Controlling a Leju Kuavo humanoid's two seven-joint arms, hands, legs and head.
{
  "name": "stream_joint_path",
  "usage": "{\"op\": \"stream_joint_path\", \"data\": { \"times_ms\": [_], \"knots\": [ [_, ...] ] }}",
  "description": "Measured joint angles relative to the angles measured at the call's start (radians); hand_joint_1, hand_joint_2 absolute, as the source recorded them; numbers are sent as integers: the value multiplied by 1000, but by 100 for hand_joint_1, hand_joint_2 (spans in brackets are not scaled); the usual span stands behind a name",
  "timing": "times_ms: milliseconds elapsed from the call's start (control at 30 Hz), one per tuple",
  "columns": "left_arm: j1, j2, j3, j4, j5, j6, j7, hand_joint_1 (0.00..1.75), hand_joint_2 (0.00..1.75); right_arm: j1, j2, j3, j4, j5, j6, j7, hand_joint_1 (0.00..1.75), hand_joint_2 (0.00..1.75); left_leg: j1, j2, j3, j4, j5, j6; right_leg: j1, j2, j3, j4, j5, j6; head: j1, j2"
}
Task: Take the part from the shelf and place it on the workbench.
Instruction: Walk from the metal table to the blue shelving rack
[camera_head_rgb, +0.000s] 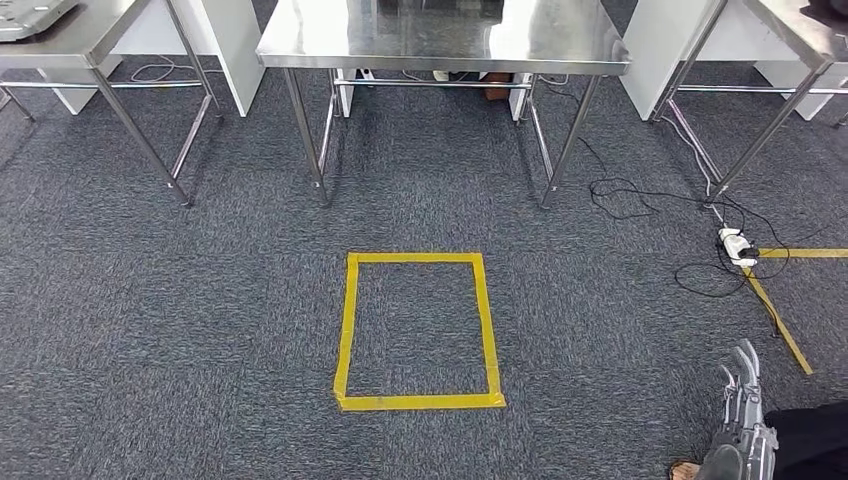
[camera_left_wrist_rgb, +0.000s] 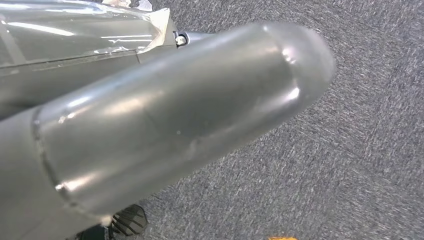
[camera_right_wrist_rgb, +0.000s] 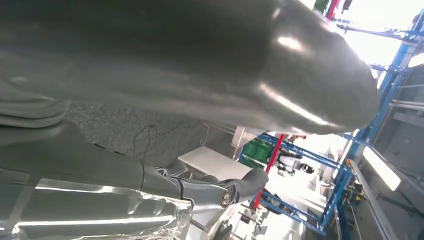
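Counter (camera_head_rgb: 440, 45) of bare steel stands straight ahead across grey carpet (camera_head_rgb: 200, 320), with a similar one at each side; no part is seen on it, and where the part lies cannot be told. Yellow tape rectangle (camera_head_rgb: 418, 330) marks the floor before it. Right hand (camera_head_rgb: 745, 420) hangs low at the right, fingers apart, holding nothing. Left hand (camera_left_wrist_rgb: 165, 115) shows its thick grey thumb over carpet; its grip cannot be told. No legible writing or labels. Cable with white plug (camera_head_rgb: 735, 243) lies at right.
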Motion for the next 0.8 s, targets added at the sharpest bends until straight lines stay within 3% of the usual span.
{"op": "stream_joint_path", "data": {
  "times_ms": [67,100,133,200,233,300,400,467,533,567,600,633,700,767,800],
  "knots": [
    [0,0,0,0,0,0,0,0,0,1,2,-2,-1,-1,2,0,0,0,1,12,-9,1,4,0,-3,1,-49,130,-58,-1,2,0],
    [0,-1,0,0,0,0,0,0,0,2,2,-3,-1,-1,3,0,0,0,1,20,-12,1,5,-2,-5,0,-55,159,-69,5,2,0],
    [0,-2,0,0,0,0,0,0,0,3,3,-5,-1,-1,3,0,0,0,3,28,-14,2,6,-4,-8,-1,-40,146,-63,13,3,0],
    [0,-4,0,0,0,0,0,0,0,3,4,-8,-1,-1,3,0,0,0,5,44,-15,7,5,-13,-14,-21,44,15,-24,32,3,0],
    [0,-4,0,0,0,0,0,0,0,2,5,-9,-1,-1,4,1,0,0,5,51,-16,12,2,-21,-14,-36,84,-55,-7,36,3,0],
    [-1,-3,0,0,0,0,0,0,0,1,6,-10,-2,0,6,1,0,0,3,66,-17,20,-3,-37,-10,-52,118,-125,7,24,2,0],
    [-1,-3,0,0,0,2,0,0,0,2,12,-15,-4,0,13,1,0,0,9,78,-16,25,-8,-58,-5,-24,110,-124,12,-7,-1,0],
    [-1,-4,0,0,-1,6,0,0,0,1,19,-18,-5,1,19,1,0,0,16,41,-37,78,-54,-70,-7,-5,108,-126,21,-23,-3,0],
    [1,-5,0,0,-2,9,1,0,0,-2,25,-19,-6,1,24,1,0,0,19,-5,-90,205,-131,-75,-5,13,101,-125,28,-33,-7,0],
    [2,-4,0,0,-2,10,1,0,0,-2,27,-19,-6,0,26,1,0,0,19,-14,-117,268,-158,-75,-2,23,98,-124,30,-37,-7,0],
    [3,-4,0,0,-2,9,2,0,0,-2,30,-21,-6,0,27,1,0,0,19,-18,-132,306,-167,-74,2,35,95,-124,32,-39,-7,0],
    [4,-4,0,0,-4,9,3,0,0,-2,32,-23,-6,-1,28,2,0,0,19,-20,-130,307,-156,-70,5,47,94,-123,33,-40,-7,0],
    [4,-4,0,0,-8,7,7,0,0,-2,37,-28,-6,-2,28,7,0,0,17,-43,-75,200,-90,-55,10,71,94,-122,36,-40,-7,0],
    [4,-1,-1,0,-12,7,16,0,0,-7,43,-36,-2,11,19,26,0,0,16,-101,-12,78,-45,-35,14,91,94,-121,38,-36,-5,0],
    [4,0,-1,0,-14,8,20,0,0,-10,46,-39,0,18,15,34,0,0,16,-125,3,47,-39,-28,15,96,93,-120,39,-34,-4,0]
  ]
}}
